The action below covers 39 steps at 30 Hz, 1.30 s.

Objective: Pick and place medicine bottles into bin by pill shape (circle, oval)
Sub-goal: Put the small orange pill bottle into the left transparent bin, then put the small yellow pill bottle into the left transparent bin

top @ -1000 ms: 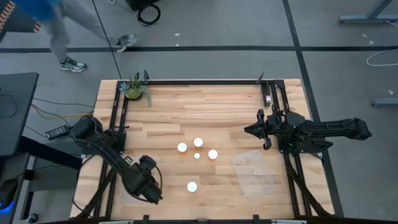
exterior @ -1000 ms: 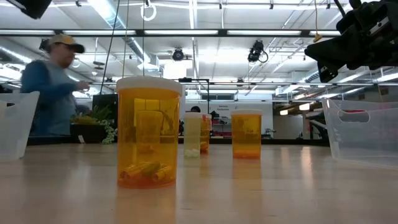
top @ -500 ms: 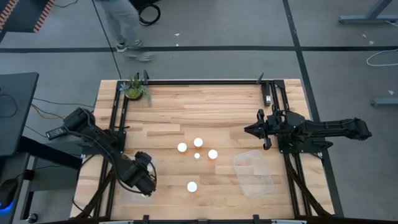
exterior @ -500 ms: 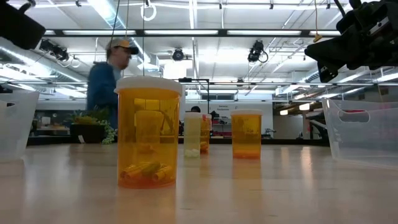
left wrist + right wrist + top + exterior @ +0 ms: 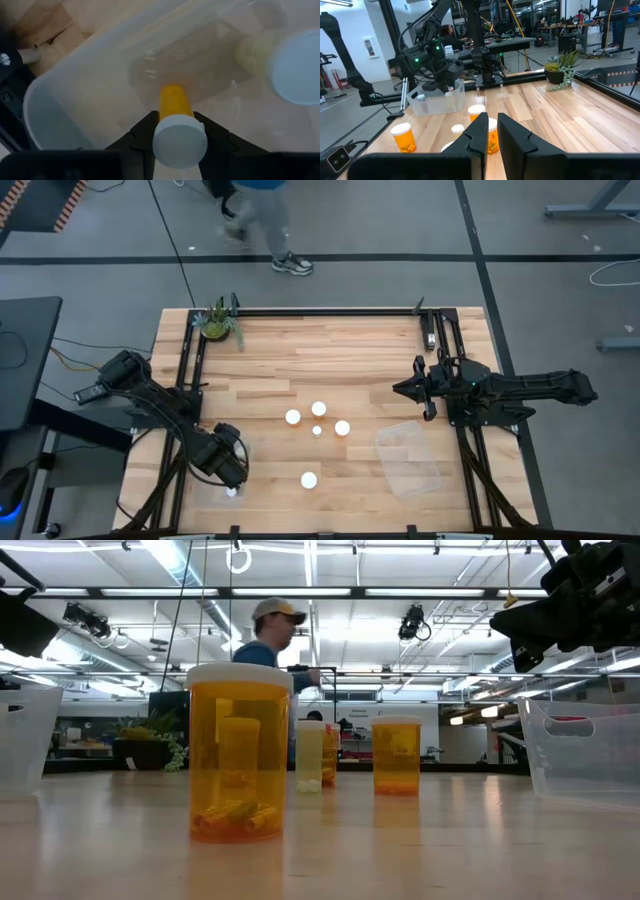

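Note:
My left gripper [image 5: 226,467] is shut on an orange medicine bottle with a white cap [image 5: 179,142], over a clear bin [image 5: 75,85] at the table's near left. Another white-capped bottle [image 5: 292,65] sits in that bin; its cap also shows in the high view [image 5: 231,491]. Several bottles stand on their bases mid-table: [image 5: 292,417], [image 5: 319,410], [image 5: 342,427], a narrower one [image 5: 317,430], and one nearer [image 5: 309,479]. My right gripper [image 5: 400,389] is shut and empty, held above the table at the right. My left gripper pinches the bottle between its two fingers at the cap end [image 5: 172,131], one finger on each side. The orange body [image 5: 173,100] points away from the wrist into the bin's opening. The bottle is lowered to the bin's floor.
A second clear bin [image 5: 408,458] lies at the near right. A green potted plant [image 5: 217,322] stands at the far left corner. A black frame rail [image 5: 320,311] runs along the far edge. A person [image 5: 262,210] walks past beyond the table.
My left gripper has moved a little toward the table's left and far edges, staying over the left bin with the bottle. The bin cap that the arm covered now shows. The person behind the table has walked from left to right.

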Motion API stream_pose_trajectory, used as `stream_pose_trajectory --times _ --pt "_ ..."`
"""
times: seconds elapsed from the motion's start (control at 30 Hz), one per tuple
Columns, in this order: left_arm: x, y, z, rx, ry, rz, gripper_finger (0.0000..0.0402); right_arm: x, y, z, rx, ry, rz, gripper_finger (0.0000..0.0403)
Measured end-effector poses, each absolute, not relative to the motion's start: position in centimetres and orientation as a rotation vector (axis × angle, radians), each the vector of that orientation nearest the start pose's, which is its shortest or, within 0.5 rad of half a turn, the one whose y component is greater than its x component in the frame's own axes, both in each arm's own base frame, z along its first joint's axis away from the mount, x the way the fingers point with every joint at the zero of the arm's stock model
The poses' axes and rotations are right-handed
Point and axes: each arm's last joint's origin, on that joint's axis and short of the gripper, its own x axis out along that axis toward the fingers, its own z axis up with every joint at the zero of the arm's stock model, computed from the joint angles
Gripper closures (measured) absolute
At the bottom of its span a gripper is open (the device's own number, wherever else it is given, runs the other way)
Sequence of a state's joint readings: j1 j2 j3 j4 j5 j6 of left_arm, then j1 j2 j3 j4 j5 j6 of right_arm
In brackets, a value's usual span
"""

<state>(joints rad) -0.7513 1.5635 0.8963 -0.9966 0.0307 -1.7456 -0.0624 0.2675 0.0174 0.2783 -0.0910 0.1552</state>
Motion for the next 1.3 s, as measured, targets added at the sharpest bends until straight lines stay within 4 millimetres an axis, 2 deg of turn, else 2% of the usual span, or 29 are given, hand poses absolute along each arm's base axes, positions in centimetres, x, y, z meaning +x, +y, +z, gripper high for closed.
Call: stream_pose_trajectory --times 0.13,0.47,0.7,1.3 --pt "17.3 -16.3 16.7 -0.733 1.481 0.867 0.0269 11.4 -0.5 17.4 0.152 -0.026 0.031 0.0356" --pt "17.4 -16.4 16.6 -0.748 1.494 0.863 0.0199 11.4 -0.4 17.3 0.152 -0.026 0.031 0.0356" --pt "17.7 -16.7 17.3 -0.769 1.516 0.847 0.0174 11.4 -0.4 17.3 0.153 -0.026 0.031 0.0356" --pt "19.1 -17.4 23.9 -0.76 1.507 0.885 0.0174 11.4 -0.5 17.3 0.153 -0.026 0.03 0.0356"
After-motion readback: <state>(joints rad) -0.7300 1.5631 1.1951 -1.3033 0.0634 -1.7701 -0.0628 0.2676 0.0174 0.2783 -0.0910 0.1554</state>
